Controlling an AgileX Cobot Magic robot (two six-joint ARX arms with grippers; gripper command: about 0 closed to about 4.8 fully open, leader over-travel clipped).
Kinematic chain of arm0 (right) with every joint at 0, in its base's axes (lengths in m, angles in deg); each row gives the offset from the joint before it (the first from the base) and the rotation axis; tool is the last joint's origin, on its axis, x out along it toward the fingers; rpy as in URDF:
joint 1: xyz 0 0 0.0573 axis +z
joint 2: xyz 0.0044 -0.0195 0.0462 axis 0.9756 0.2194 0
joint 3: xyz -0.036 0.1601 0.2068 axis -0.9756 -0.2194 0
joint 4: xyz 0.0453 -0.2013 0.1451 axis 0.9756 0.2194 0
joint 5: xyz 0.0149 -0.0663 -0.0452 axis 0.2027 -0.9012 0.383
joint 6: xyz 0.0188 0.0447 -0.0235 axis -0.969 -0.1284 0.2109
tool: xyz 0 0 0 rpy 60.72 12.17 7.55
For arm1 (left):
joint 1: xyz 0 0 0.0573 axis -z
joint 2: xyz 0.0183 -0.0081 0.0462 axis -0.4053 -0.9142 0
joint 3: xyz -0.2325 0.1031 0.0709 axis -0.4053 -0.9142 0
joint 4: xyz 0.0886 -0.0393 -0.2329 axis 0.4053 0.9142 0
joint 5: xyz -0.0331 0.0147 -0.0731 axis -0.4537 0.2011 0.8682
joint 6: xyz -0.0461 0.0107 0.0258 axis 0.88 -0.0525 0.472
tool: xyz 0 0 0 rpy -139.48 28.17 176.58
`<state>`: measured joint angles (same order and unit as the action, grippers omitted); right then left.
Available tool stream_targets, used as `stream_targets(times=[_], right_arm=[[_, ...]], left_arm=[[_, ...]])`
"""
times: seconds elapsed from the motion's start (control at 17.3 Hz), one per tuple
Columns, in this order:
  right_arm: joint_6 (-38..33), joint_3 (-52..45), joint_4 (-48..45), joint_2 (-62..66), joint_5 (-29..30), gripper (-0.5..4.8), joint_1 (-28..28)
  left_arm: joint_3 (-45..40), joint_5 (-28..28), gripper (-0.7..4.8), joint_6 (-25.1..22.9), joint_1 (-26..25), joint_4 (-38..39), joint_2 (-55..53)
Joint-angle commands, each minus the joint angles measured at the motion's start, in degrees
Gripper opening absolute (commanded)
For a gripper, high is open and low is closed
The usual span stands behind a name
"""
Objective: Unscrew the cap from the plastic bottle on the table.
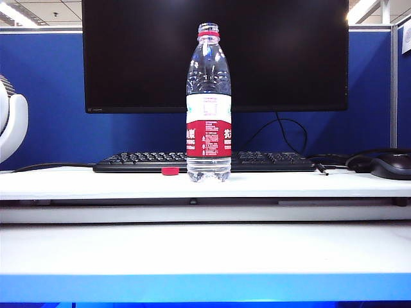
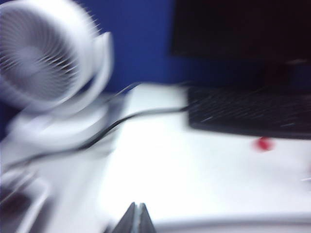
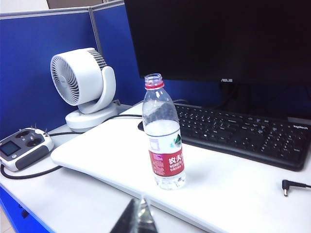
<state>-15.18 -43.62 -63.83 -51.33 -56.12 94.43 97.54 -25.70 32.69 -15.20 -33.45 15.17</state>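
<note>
The plastic bottle (image 1: pixel 209 102) stands upright on a white raised board, its neck open, with only the thin red ring left around it. The small red cap (image 1: pixel 170 171) lies on the board just left of the bottle's base, in front of the keyboard. In the blurred left wrist view the cap (image 2: pixel 264 143) is a red spot far beyond my left gripper (image 2: pixel 138 206), which is shut and empty. My right gripper (image 3: pixel 141 200) is shut and empty too, a short way in front of the bottle (image 3: pixel 164 141). Neither gripper shows in the exterior view. The table (image 1: pixel 205 256) has a blue front edge.
A black keyboard (image 1: pixel 160 160) and a dark monitor (image 1: pixel 215 54) stand behind the bottle. A white fan (image 3: pixel 85 87) and a grey remote controller (image 3: pixel 22 148) sit to the left. A black mouse (image 1: pixel 392 165) and a loose cable plug (image 3: pixel 286 187) lie to the right.
</note>
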Motion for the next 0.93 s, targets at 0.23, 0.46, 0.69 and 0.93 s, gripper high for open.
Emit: stream_targets(times=[0.23,0.46,0.69,0.93], right_arm=[[-0.04,0.15,-0.81,-0.07,0.02,-0.06,0.02],[-0.04,0.15,-0.81,-0.07,0.04,-0.06,0.02],[-0.04,0.15,-0.81,-0.07,0.04,-0.06,0.02],[-0.04,0.15,-0.81,-0.07,0.04,-0.06,0.02]], left_arm=[[-11.5,6.67,-0.03,2.56,-6.49,-16.96,0.2],[-17.73,6.86,-0.04,2.75,-6.49,-21.44,0.2],[-25.27,6.51,-0.03,2.78,-6.49,-31.89,0.2],[-29.55,6.64,-0.03,2.97,-6.47,-36.7,0.22]])
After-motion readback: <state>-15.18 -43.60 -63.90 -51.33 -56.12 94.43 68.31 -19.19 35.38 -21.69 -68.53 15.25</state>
